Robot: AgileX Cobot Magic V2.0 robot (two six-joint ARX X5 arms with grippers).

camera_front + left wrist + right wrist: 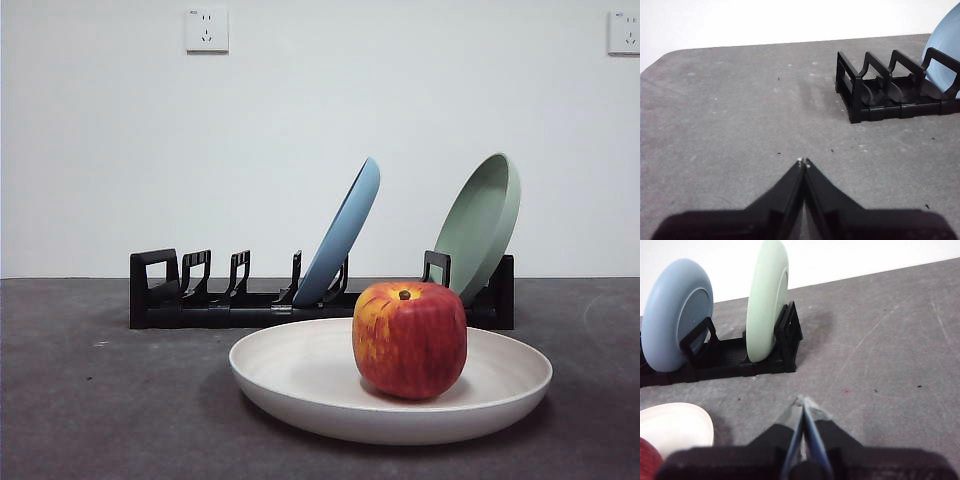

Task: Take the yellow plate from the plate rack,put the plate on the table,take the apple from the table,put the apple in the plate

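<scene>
Apple [410, 340] upright in yellow plate [300, 375] on tabletop [100, 400], plate rack [160, 290] behind, left claw [803, 162] and right claw [803, 402] closed, empty.

Apple [409, 338] red, yellow-streaked; yellow plate [300, 372] cream; plate rack [240, 305] black.

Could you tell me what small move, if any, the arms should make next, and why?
Probably none beyond holding both arms back. The apple already sits in the cream plate, which lies flat on the table in front of the rack. The left gripper and right gripper are shut, hold nothing and are off the plate.
</scene>
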